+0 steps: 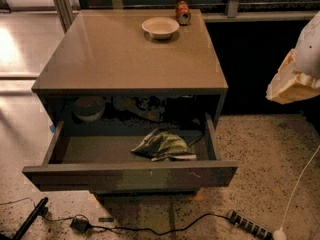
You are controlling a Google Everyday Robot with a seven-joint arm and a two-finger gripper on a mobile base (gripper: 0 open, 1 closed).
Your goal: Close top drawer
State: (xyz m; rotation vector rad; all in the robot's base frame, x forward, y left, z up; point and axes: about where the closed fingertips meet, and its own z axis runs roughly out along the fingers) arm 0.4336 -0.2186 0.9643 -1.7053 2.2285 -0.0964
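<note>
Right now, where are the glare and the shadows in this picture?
In the camera view, glare lies on the floor at far left, with a sheen on the cabinet top; the open top drawer is dark at its back, under that top; the tool, at the picture's right edge, is brightly lit.

Bare speckled floor point(260, 154) lies around the wide, dark grey-brown, pulled-out top drawer point(130, 176). The pale cream gripper point(291, 86) hangs well off to its right.
</note>
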